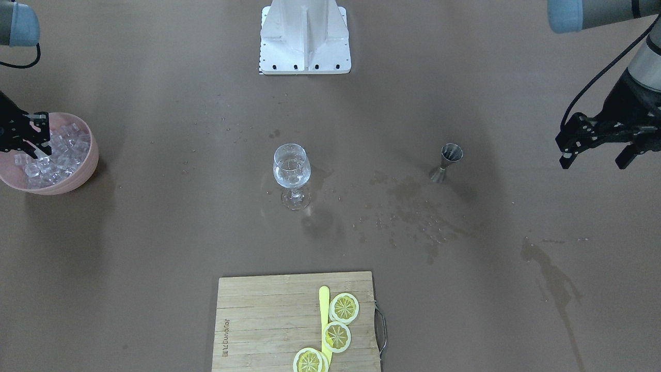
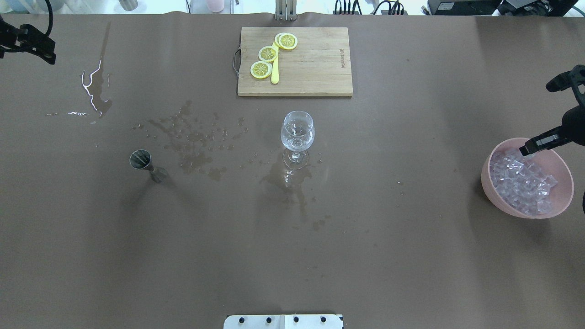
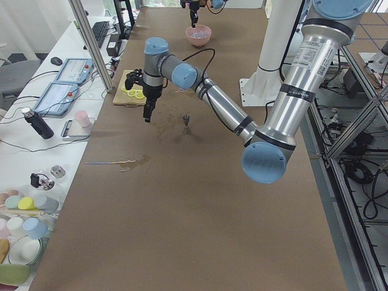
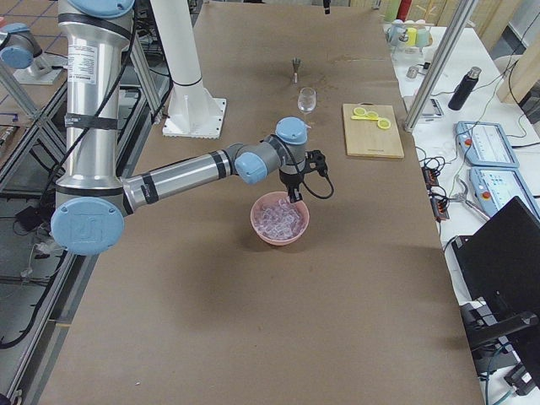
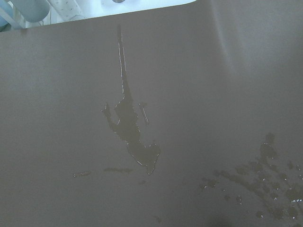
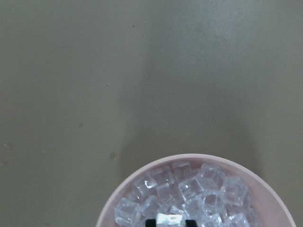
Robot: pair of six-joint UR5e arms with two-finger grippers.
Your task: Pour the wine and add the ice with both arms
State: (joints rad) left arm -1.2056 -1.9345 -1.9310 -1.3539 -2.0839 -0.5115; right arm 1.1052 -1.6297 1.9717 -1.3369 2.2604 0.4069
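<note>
The ice (image 6: 189, 191), heaped in the pink bowl (image 1: 89, 164) at the table's end on the robot's right, is straddled by the right gripper (image 6: 170, 222), its fingers narrowly parted about one bright cube. That cube is most likely already pinched. A single cube is best clamped squarely on flat faces, lifted straight, carried to the wine glass (image 1: 292, 170) at mid-table, where the wine (image 1: 290, 178) lies shallow, and released low over the rim so that splashing is avoided. The left gripper (image 1: 596, 159) is shown wide open and empty, well apart beyond the jigger (image 1: 448, 161).
</note>
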